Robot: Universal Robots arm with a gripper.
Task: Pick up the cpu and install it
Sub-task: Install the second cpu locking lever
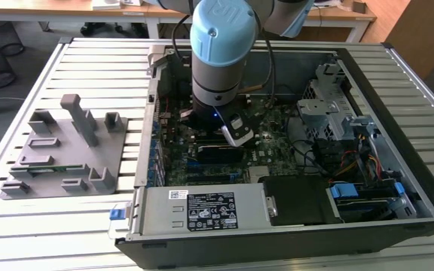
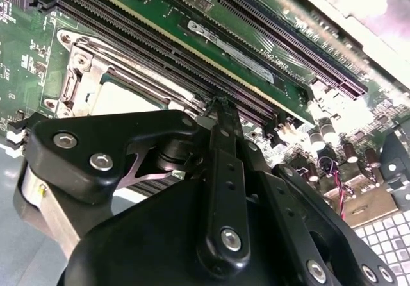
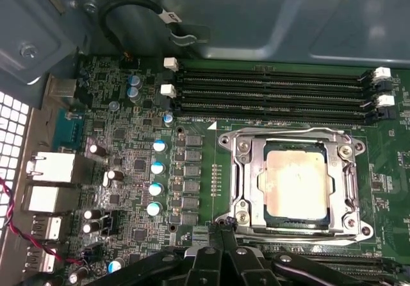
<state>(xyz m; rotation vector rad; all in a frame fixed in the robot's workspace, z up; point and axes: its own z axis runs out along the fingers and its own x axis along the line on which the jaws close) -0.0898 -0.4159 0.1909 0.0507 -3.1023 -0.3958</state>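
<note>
The arm [image 1: 217,62] reached down into the open computer case [image 1: 398,79], which lay on its side on the slatted bench [image 1: 59,226], with the gripper [image 1: 232,132] low over the motherboard [image 1: 277,141]. In the first wrist view the cpu [image 3: 298,182] sat flat inside the socket frame [image 3: 291,180], its pale metal top facing up and the frame's steel rim around it on all sides. The memory slots [image 3: 275,93] ran just beside the socket, on its far side. The gripper's black linkage [image 3: 224,263] showed at the near edge of the socket; its tips appeared drawn together to a narrow point, and nothing was held between the jaws — the chip was already lying in its seat.

On the exterior view's left, a grey fixture tray [image 1: 63,152] stood on the bench, well apart from the case.

Judging from this, the risks lay in the closeness of the jaws to the socket. A sideways drift could catch the frame's rim or scrape the chip's top. If the cpu was not fully level in its seat — the pictures cannot settle that — downward pressure could damage the contacts beneath.
</note>
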